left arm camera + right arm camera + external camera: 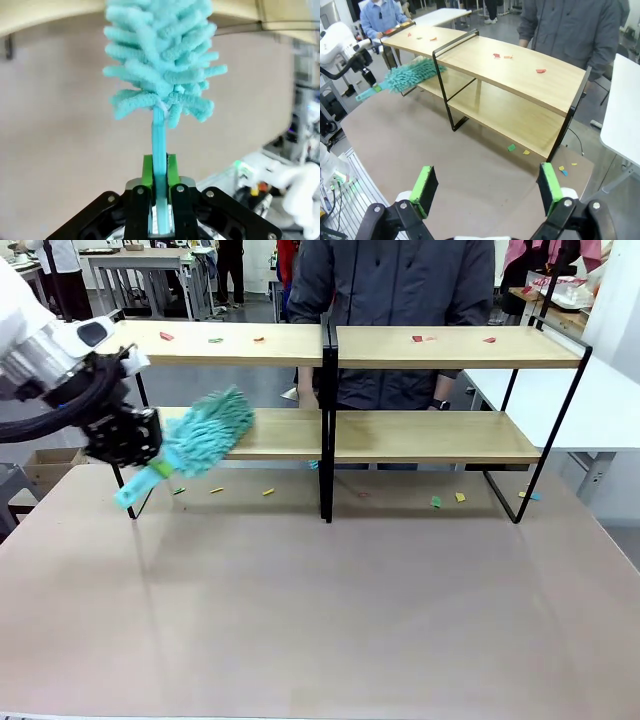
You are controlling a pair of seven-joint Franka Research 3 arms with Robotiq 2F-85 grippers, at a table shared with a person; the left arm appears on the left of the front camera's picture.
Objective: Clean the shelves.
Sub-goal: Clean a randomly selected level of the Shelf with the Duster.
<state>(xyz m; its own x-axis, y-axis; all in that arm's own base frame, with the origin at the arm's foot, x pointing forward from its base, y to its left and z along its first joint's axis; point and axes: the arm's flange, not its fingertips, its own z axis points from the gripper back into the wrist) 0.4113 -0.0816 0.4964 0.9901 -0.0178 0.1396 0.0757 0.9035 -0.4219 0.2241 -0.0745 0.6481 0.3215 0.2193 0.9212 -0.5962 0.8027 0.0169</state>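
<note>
By light-wood shelves (420, 435), left gripper (160, 165) clamped on fluffy teal duster (160, 60); right gripper (485, 187) spread wide, empty.

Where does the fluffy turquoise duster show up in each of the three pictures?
Front view: the fluffy turquoise duster is at left, by the lower board's left end, in the left gripper.
Left wrist view: centre, standing up from between the green pads.
Right wrist view: upper left, at the rack's end.
Shared landmark: the light-wood shelves on their black frame.
</note>
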